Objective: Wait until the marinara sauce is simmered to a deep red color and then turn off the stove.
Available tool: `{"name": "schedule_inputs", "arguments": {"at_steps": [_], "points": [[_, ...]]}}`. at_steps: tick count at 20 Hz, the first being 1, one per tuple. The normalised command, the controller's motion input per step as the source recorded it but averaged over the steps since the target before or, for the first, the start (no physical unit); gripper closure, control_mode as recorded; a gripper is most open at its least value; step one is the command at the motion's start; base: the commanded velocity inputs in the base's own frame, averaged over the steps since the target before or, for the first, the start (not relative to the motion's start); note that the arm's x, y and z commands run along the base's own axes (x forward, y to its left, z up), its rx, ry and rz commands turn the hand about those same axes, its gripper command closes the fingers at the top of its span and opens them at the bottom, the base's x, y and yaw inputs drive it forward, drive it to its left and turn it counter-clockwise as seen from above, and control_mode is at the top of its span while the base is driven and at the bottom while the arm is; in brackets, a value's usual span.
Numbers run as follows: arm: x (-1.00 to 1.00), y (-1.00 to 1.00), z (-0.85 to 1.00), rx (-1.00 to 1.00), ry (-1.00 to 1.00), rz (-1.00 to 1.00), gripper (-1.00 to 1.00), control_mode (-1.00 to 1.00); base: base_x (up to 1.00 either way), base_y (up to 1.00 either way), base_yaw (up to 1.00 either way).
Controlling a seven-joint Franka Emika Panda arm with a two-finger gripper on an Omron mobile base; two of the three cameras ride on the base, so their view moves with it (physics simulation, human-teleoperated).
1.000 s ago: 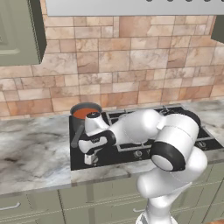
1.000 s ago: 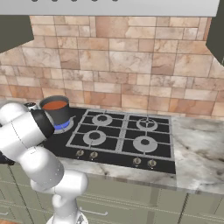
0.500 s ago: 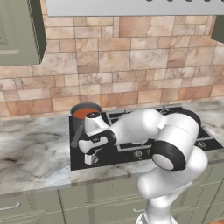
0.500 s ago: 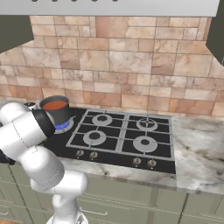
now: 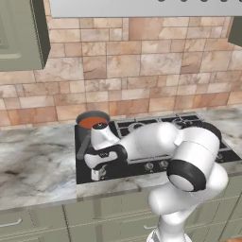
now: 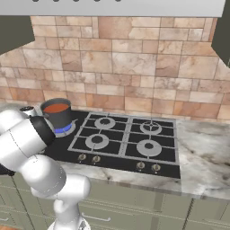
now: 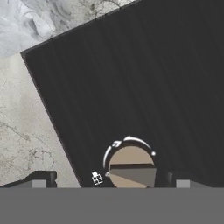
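Note:
The marinara sauce (image 5: 92, 122) (image 6: 56, 108) is a rust-red disc in a small dark saucepan (image 5: 86, 134) (image 6: 59, 118) on the back left burner of the stove (image 5: 124, 169) (image 6: 126, 134) (image 7: 131, 78). A blue flame (image 6: 63, 130) burns under the pan. My gripper (image 5: 98, 173) (image 7: 109, 180) hangs over the stove's front left corner, pointing down. It is open, its fingertips (image 7: 41, 179) standing wide on either side of a round tan knob (image 7: 131, 168) without touching it.
More knobs (image 6: 95, 159) (image 5: 149, 166) line the stove's front edge, and four bare burners (image 6: 97, 140) lie to the right of the pan. Marble counter (image 5: 33, 165) (image 6: 202, 152) flanks the stove on both sides. A tiled wall (image 6: 126, 63) rises behind, with cabinets below.

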Motion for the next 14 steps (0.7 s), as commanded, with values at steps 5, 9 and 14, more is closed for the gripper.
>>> {"name": "schedule_inputs", "arguments": {"at_steps": [5,9,14], "points": [[0.00,-0.01,-0.01,0.00,0.00,0.00,-1.00,-1.00,0.00,0.00,0.00],[0.00,0.00,-0.10,0.00,0.00,0.00,-1.00,-1.00,0.00,0.00,0.00],[0.00,0.00,-0.14,0.00,0.00,0.00,-1.00,-1.00,0.00,0.00,0.00]]}}
